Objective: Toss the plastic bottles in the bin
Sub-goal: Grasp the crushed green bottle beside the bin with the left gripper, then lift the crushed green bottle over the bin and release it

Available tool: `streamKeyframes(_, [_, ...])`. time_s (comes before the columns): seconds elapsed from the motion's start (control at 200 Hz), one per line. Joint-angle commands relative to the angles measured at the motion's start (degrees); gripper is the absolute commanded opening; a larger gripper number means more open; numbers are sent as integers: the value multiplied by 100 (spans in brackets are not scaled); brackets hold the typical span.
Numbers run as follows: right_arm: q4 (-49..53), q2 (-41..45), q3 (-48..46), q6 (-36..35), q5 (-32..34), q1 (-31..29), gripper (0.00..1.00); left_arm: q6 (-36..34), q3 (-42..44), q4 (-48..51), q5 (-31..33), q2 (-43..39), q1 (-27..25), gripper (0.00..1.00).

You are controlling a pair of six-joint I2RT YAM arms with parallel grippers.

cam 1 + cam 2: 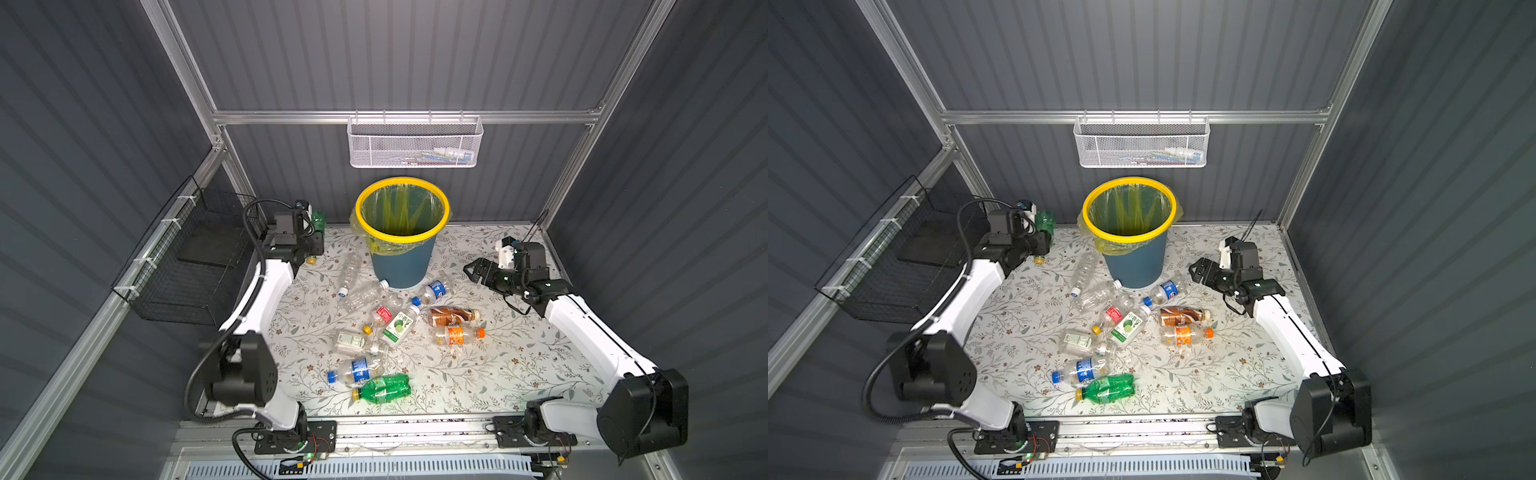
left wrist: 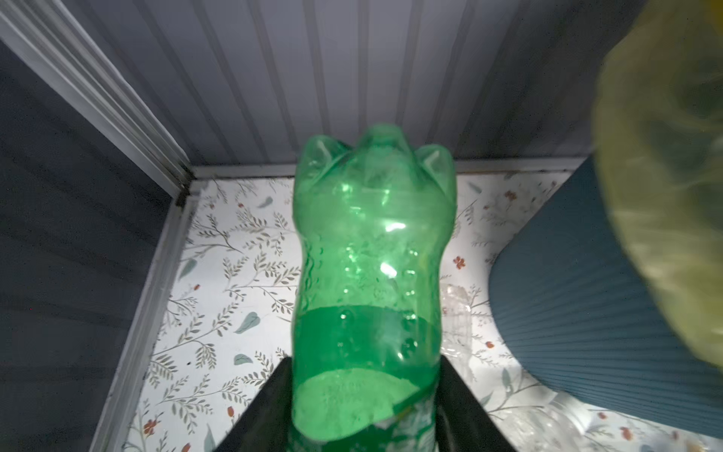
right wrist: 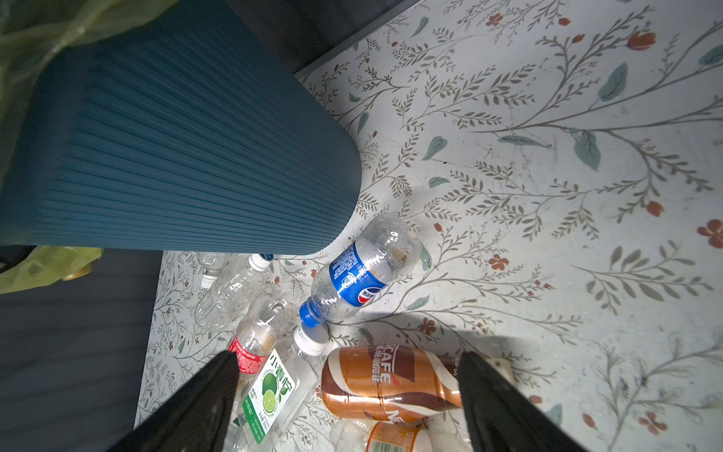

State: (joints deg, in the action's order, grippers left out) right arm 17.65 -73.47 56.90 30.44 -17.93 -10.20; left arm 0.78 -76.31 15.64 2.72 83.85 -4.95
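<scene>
Two tools, two states. In both top views my left tool [image 1: 312, 235] is at the far left corner of the bench [image 1: 519, 365], clamped on a green bottle [image 1: 319, 219] that it holds clear of the surface, near the bin [image 1: 402, 240] but apart from it. The bin is a round teal-blue bucket with a yellow rim and a yellow-green bag folded over the edge, and it stands upright at the far middle. My right tool [image 1: 469, 270] hangs to the right of the bin, jaws apart, holding nothing. The other plastic bottles [image 1: 399, 326] lie scattered on their sides in front of the bin. Some are plain clear and two carry blue labels. One is red-labelled, one green-and-white, one brown, one orange, and a second green bottle [image 1: 384, 388] lies nearest my bases.

From my left wrist, the green bottle [image 2: 367, 254] fills the middle. It is see-through green, with its lobed bottom pointing away and a darker band lower down. My black fingers [image 2: 270, 399] are pressed to both its sides. The bin [image 2: 587, 313] shows its ribbed wall just beside it.

From my right wrist, the spread fingers [image 3: 203, 399] stand wide, and the brown bottle [image 3: 387, 385] shows between them, down on the bench. A blue-labelled bottle [image 3: 360, 274] lies just beside the foot of the bin [image 3: 176, 156].
</scene>
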Motion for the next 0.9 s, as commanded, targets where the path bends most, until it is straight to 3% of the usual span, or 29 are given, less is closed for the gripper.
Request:
streamKeyframes(0.0, [81, 104, 70, -32, 128, -48, 89, 263, 605, -1173, -43, -1080, -15, 50])
streamKeyframes(0.11, [86, 103, 135, -34, 143, -81, 89, 311, 936, -1943, -364, -1964, -15, 51])
streamKeyframes(0.185, [86, 121, 171, -34, 165, -116, 89, 269, 824, -2144, -916, -2262, -19, 53])
streamKeyframes(0.32, [51, 190, 154, 2, 224, -158, 88, 356, 208, -2139, -2037, -2155, -23, 53])
streamKeyframes(0.4, [33, 225, 154, 19, 238, -175, 88, 475, -245, -2154, -2118, -1817, -145, 54])
streamKeyframes(0.485, [-14, 232, 137, 41, 265, -208, 88, 164, -647, -2167, -1653, -1353, -730, 54])
streamKeyframes(0.62, [-79, 270, 76, 155, 312, -344, 88, -327, -1910, -1123, -1122, -77, -1691, 58])
streamKeyframes(0.665, [-77, 292, 49, 156, 345, -405, 88, -475, -2390, -653, -997, 378, -1901, 66])
streamKeyframes(0.75, [37, 328, 22, 160, 418, -470, 88, -585, -3423, 379, -514, 1106, -2095, 99])
streamKeyframes(0.806, [121, 403, 5, 131, 422, -489, 89, -510, -3607, 506, -8, 1199, -2098, 100])
streamKeyframes(0.896, [300, 562, -28, 5, 533, -501, 90, -447, -3178, -48, 715, 816, -2061, 100])
